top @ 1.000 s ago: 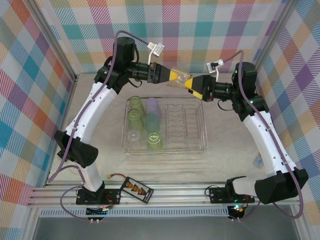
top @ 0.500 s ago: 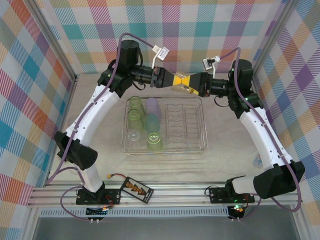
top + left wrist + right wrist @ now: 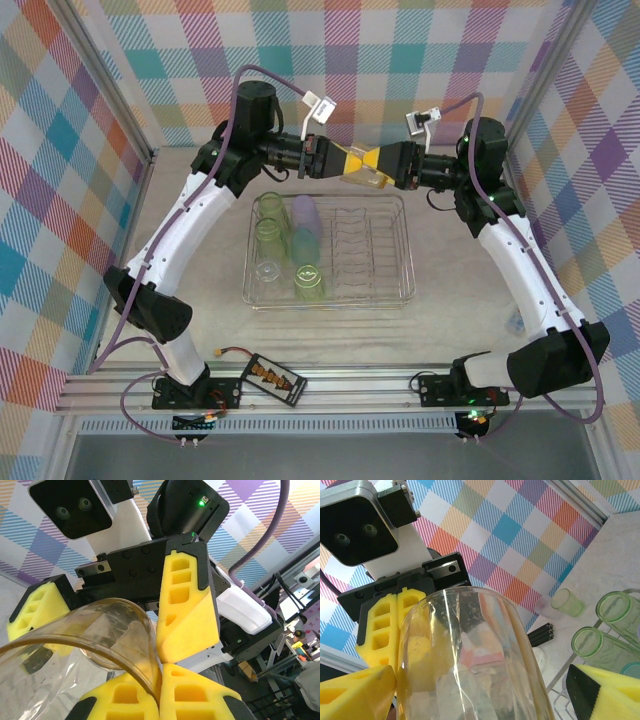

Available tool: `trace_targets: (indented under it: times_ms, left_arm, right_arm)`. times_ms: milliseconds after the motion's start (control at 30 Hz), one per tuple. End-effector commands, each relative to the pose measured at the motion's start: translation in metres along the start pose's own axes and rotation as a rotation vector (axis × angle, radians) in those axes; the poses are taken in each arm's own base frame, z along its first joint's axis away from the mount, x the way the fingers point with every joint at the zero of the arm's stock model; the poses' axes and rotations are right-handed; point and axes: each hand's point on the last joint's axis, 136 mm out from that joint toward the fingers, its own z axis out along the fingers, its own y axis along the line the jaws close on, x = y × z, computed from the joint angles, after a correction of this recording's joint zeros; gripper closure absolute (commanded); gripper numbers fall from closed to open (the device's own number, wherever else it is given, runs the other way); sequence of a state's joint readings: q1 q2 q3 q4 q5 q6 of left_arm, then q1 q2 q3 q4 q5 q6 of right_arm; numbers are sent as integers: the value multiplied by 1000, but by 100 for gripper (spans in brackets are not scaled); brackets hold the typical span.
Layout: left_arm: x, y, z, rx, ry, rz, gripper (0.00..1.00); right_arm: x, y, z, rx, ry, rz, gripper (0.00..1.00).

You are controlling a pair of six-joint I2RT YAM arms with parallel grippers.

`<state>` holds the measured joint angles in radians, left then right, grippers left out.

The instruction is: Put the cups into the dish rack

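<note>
Cup (image 3: 362, 177), clear and faintly yellow, hangs in mid-air just beyond the rack's (image 3: 408, 262) far rim, pinched by its rim in the tightly closed left gripper (image 3: 352, 159). The right gripper (image 3: 378, 160) straddles it with jaws wide, gripping nothing. Should the left let go before the right clamps, the cup would likely drop outside the rack; a hard squeeze could buckle the thin plastic.

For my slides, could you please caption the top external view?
Behind the dish rack, the left gripper pinches a clear cup while the open right gripper straddles it.
</note>
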<state>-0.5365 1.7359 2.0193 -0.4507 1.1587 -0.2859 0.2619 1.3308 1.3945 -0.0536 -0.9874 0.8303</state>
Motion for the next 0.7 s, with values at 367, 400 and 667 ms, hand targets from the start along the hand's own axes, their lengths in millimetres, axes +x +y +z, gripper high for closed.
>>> trace_targets:
  times_ms: [367,400,667]
  left_arm:
    - [-10,-2,-5,-45,-39,56,100]
    - [-10,-2,-5,-44,-39,56,100]
    - [-9,-2,-6,-39,-41,62,100]
  right_arm:
    - [11,8,-2,-13,16,-26,7]
    - [11,8,-2,-14,16,-24,6]
    - [9,16,-5,-27,-8,-78,5]
